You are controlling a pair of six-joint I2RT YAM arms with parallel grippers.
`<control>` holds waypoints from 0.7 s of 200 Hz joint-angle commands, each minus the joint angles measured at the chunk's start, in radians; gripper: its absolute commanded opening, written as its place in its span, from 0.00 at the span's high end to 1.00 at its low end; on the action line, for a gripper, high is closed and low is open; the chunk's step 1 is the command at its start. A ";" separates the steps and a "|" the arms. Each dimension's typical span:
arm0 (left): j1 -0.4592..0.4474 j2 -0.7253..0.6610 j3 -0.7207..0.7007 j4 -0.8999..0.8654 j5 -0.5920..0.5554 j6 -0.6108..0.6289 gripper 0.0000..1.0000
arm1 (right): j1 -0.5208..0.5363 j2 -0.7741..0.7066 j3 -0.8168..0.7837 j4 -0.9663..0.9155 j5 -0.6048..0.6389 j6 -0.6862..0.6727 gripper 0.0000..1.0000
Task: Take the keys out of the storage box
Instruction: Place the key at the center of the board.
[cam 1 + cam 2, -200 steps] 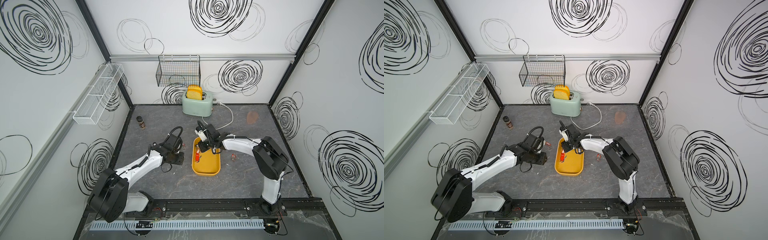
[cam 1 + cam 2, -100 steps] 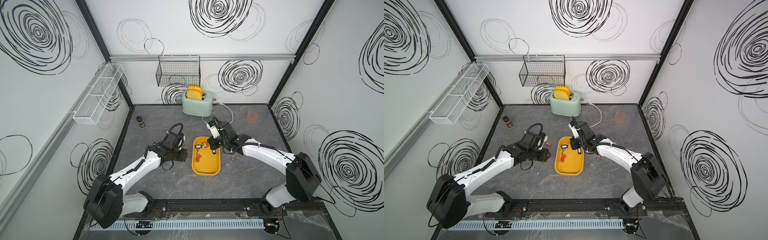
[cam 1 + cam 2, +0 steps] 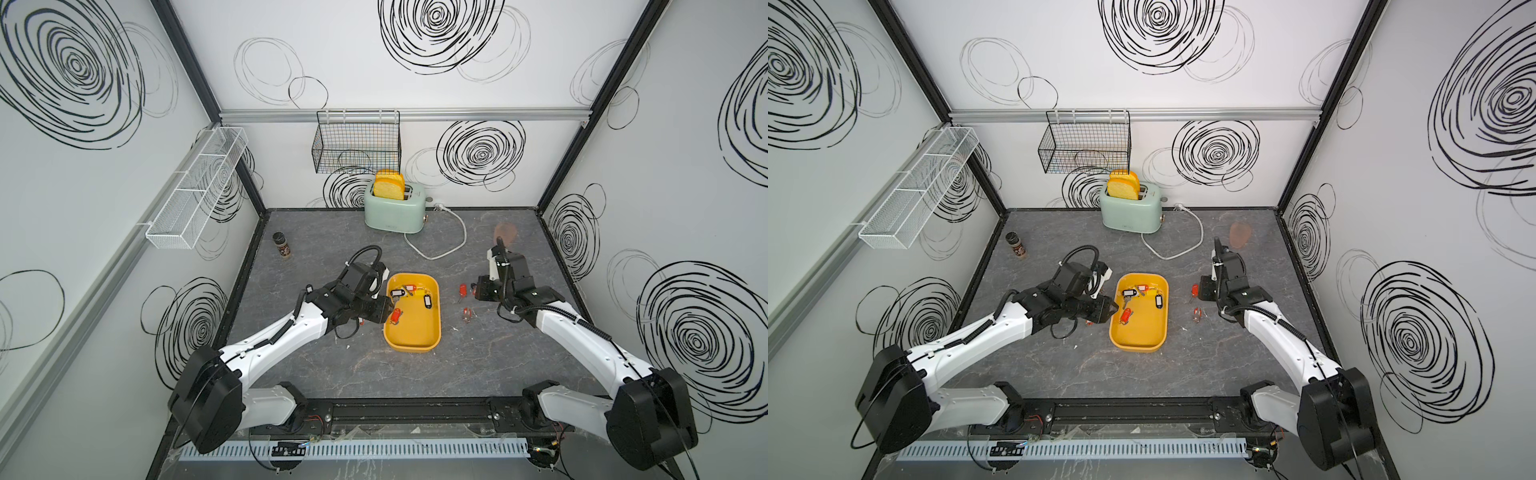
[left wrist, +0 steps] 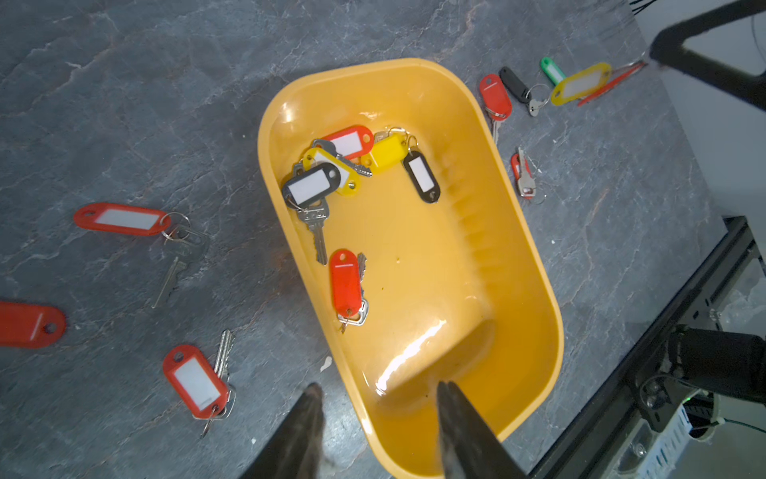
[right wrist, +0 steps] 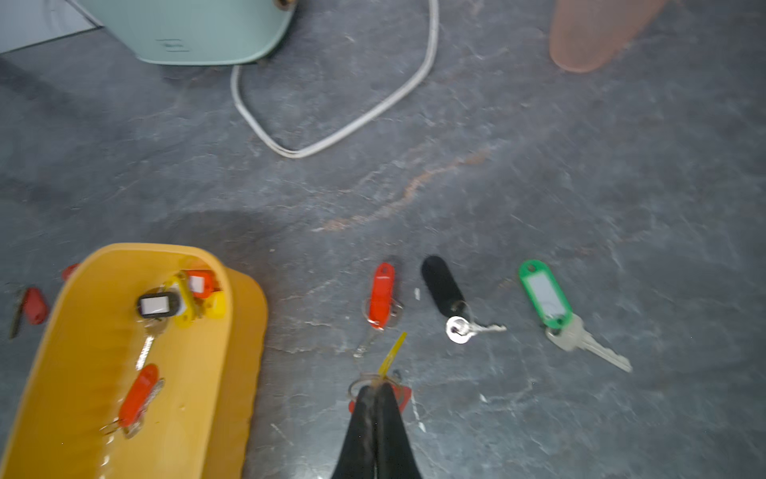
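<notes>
Grey table (image 3: 374, 374): your right gripper (image 5: 375, 390) has just moved away from the storage box (image 3: 415, 332), pinching a yellow-tag key (image 5: 391, 356). Your left gripper (image 4: 378, 387) hangs half open over the box; more keys (image 4: 346, 282) wait inside.

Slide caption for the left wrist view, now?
Left pincer open above the edge of the storage box; several tagged keys left inside, others scattered on the table.

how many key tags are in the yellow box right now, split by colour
In the storage box, seen from the left wrist view:
red tags: 2
yellow tags: 2
black tags: 2
total: 6
</notes>
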 commanded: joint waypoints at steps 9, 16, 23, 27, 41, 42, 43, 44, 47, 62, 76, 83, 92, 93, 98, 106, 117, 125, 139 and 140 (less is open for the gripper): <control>-0.010 0.025 0.034 0.032 -0.004 0.009 0.51 | -0.085 -0.006 -0.043 -0.050 0.020 0.050 1.00; -0.010 0.028 0.035 0.033 -0.004 0.007 0.51 | -0.102 0.003 -0.052 -0.048 0.021 0.048 1.00; -0.012 0.031 0.035 0.034 -0.003 0.006 0.51 | -0.117 0.015 -0.060 -0.047 0.022 0.047 1.00; -0.012 0.032 0.035 0.034 -0.004 0.006 0.51 | -0.124 0.023 -0.064 -0.046 0.019 0.045 1.00; -0.013 0.034 0.037 0.032 -0.009 0.007 0.51 | -0.139 0.049 -0.078 -0.036 0.013 0.036 1.00; -0.013 0.034 0.037 0.032 -0.009 0.007 0.51 | -0.139 0.051 -0.079 -0.034 0.013 0.036 1.00; -0.014 0.034 0.037 0.032 -0.010 0.006 0.51 | -0.140 0.053 -0.079 -0.033 0.012 0.035 1.00; -0.014 0.034 0.037 0.032 -0.010 0.006 0.51 | -0.141 0.055 -0.080 -0.033 0.011 0.035 1.00; -0.014 0.033 0.037 0.032 -0.010 0.006 0.51 | -0.143 0.060 -0.083 -0.029 0.008 0.035 1.00; -0.014 0.033 0.034 0.031 -0.015 0.006 0.50 | -0.144 0.083 -0.095 -0.011 -0.010 0.031 1.00; -0.014 0.032 0.029 0.029 -0.020 0.005 0.51 | -0.144 0.105 -0.097 -0.006 -0.024 0.036 1.00; -0.014 0.030 0.026 0.029 -0.020 0.005 0.51 | -0.143 0.114 -0.099 -0.003 -0.029 0.038 1.00; -0.014 0.030 0.022 0.029 -0.021 0.004 0.51 | -0.142 0.121 -0.105 0.002 -0.039 0.042 1.00; -0.014 0.031 0.022 0.029 -0.021 0.005 0.51 | -0.143 0.123 -0.105 0.002 -0.040 0.042 1.00; -0.014 0.030 0.020 0.030 -0.023 0.006 0.51 | -0.142 0.124 -0.110 0.006 -0.048 0.044 1.00; -0.014 0.033 0.019 0.031 -0.024 0.008 0.51 | -0.139 0.126 -0.116 0.011 -0.062 0.047 1.00; -0.014 0.034 0.019 0.031 -0.028 0.008 0.51 | -0.129 0.124 -0.122 0.011 -0.072 0.049 1.00; -0.014 0.037 0.019 0.031 -0.030 0.009 0.51 | -0.118 0.121 -0.124 0.005 -0.067 0.055 1.00; -0.014 0.037 0.019 0.032 -0.033 0.009 0.51 | -0.105 0.103 -0.132 -0.001 -0.057 0.071 0.99; -0.014 0.037 0.020 0.033 -0.033 0.009 0.51 | -0.104 0.101 -0.133 -0.002 -0.057 0.072 0.99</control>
